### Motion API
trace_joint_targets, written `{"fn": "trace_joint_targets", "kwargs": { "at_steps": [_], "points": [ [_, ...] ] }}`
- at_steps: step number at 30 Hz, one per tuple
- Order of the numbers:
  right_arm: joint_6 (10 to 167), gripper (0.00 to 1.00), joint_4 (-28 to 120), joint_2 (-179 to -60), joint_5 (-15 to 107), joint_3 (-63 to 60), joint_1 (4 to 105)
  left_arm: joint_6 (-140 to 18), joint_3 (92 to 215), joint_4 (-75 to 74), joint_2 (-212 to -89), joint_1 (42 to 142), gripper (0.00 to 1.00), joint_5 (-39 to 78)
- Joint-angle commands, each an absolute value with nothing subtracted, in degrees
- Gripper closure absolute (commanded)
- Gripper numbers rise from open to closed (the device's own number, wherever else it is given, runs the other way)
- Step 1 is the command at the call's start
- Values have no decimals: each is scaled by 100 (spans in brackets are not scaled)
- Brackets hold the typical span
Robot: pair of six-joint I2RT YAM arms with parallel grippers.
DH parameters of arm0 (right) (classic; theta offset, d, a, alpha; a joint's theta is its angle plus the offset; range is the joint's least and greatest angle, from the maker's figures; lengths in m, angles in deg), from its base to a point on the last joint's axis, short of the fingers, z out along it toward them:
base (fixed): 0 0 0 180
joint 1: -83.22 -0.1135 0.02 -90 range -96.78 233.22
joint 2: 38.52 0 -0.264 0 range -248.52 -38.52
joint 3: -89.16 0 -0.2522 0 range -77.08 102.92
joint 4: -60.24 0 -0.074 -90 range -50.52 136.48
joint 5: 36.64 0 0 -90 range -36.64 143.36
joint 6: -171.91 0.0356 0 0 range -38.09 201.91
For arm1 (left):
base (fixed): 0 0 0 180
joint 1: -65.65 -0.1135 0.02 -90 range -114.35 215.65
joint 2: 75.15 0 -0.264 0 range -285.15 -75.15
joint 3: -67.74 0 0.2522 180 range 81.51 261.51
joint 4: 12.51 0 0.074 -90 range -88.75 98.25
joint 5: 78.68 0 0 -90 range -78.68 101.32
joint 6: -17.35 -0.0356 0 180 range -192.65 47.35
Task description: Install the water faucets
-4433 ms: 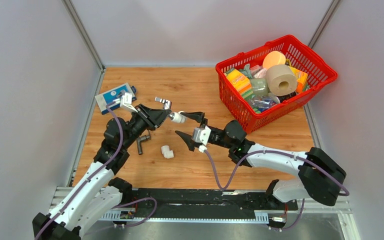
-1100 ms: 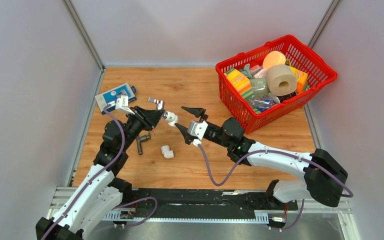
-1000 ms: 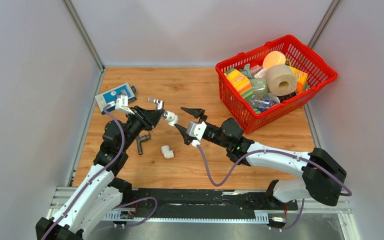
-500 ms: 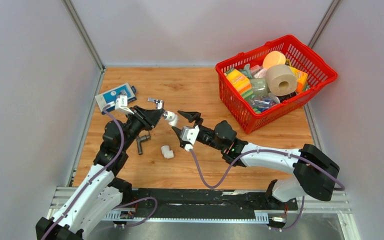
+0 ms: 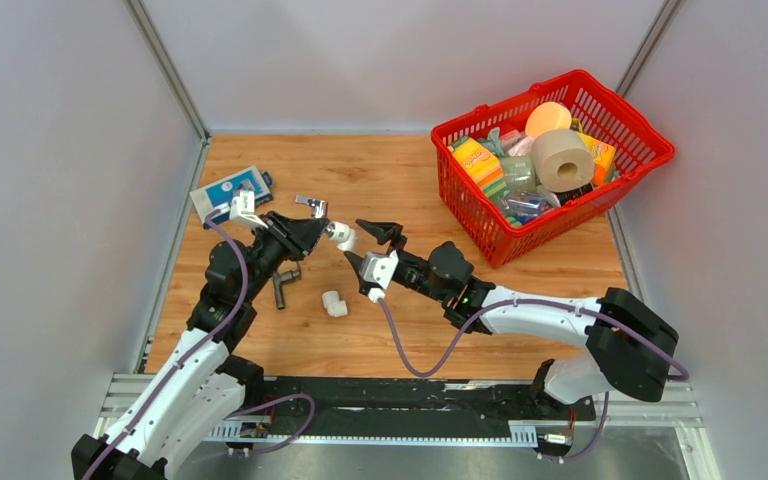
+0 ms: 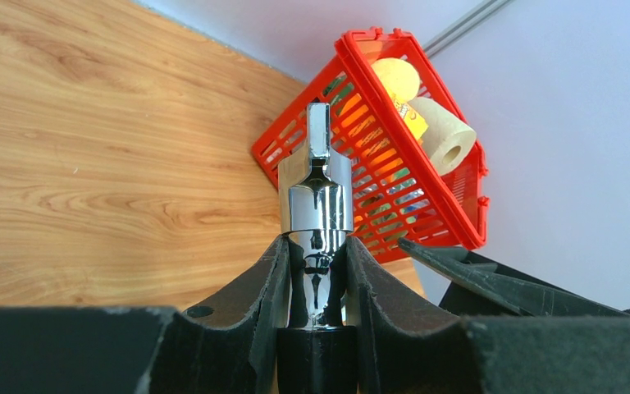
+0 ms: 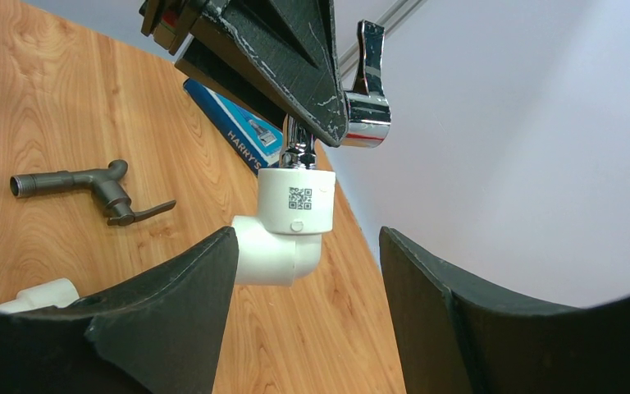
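– Left end effector [image 5: 320,232] clamped on chrome faucet [image 6: 316,197], held above table [image 5: 410,180], white elbow [image 7: 285,234] on its stem. Right end effector [image 7: 308,236]?
– Spread, jaws either side of that elbow. Grey faucet [image 5: 282,285] flat on table, nearer left arm.

Hidden parts
Base of the chrome faucet [image 6: 315,189] buried in the left gripper [image 6: 316,246]; lower left, a loose white elbow [image 7: 41,293] half hidden behind a finger of the right gripper [image 7: 308,235].
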State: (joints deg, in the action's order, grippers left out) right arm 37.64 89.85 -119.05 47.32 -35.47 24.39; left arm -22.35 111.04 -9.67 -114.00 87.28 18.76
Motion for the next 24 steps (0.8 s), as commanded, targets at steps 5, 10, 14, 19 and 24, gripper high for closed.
{"fn": "trace_joint_targets", "kwargs": {
  "at_steps": [5,10,14,19,24],
  "points": [
    [3612,30,9280,-11797,4835,-3515,2398,-1992,11464,-1387,-11390,8727,100,1940],
    [3612,31,9385,-11841,4651,-3471,2398,-1773,11499,-1334,-11321,8719,100,1949],
    [3665,31,9586,-11946,4440,-3524,2398,-1658,11517,-1238,-11197,8719,100,1940],
    [3717,30,9579,-11999,4220,-3542,2372,-1666,11596,-1070,-11162,8719,100,1923],
    [3647,28,9587,-12209,4352,-3445,2372,-1588,11640,-1149,-11259,8719,100,2063]
  ]
}}
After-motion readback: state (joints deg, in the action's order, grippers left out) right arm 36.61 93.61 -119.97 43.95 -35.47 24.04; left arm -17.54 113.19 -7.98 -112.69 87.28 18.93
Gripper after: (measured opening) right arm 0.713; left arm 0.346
